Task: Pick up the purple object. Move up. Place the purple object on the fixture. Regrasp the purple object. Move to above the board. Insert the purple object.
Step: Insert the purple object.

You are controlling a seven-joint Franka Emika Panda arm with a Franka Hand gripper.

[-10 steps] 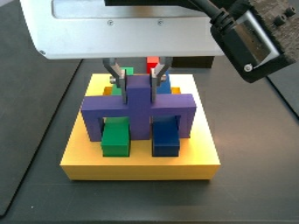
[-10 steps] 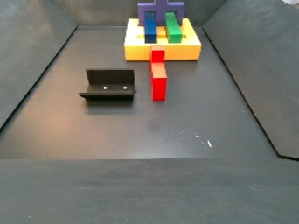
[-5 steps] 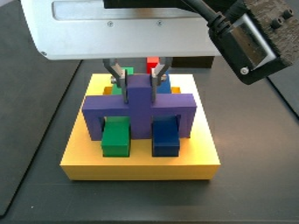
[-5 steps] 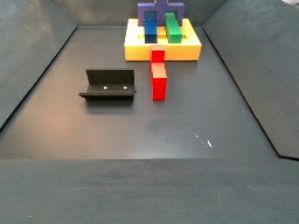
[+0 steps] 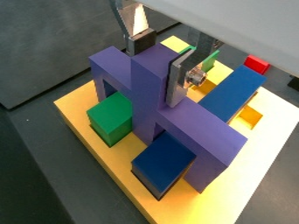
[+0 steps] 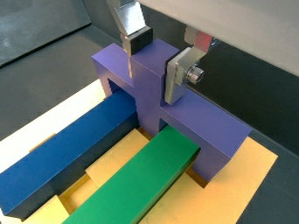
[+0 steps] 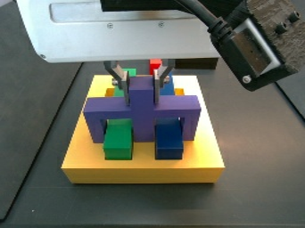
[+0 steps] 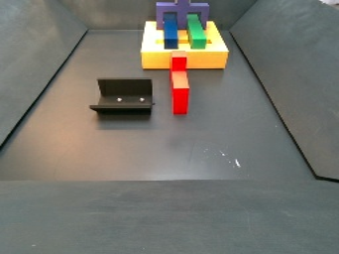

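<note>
Nearest the wrist cameras, the gripper [image 5: 162,59] stands directly over the purple object [image 5: 163,118], its silver fingers [image 6: 177,75] set on either side of the raised central stem. The dark pads lie against or just beside the stem in both wrist views, so the gripper looks to be pinching it, though firm contact cannot be told for certain. The purple object sits on the board [image 5: 271,179], its two legs down on the yellow surface, straddling a green bar [image 6: 131,187] and a blue bar [image 6: 65,164] that run under the arch. In a side view the same arch [image 7: 141,111] stands upright in the middle of the board [image 7: 144,167], with the fingers reaching down onto its stem.

Only the wrist views show the pads closely. A side view alone shows the whole floor: the fixture [image 8: 123,96] stands well apart from the board [image 8: 184,59], and a red block [image 8: 180,88] lies on the floor between them, just beside the board's near edge. There the arch [image 8: 183,13] shows only partly, at the far end.
</note>
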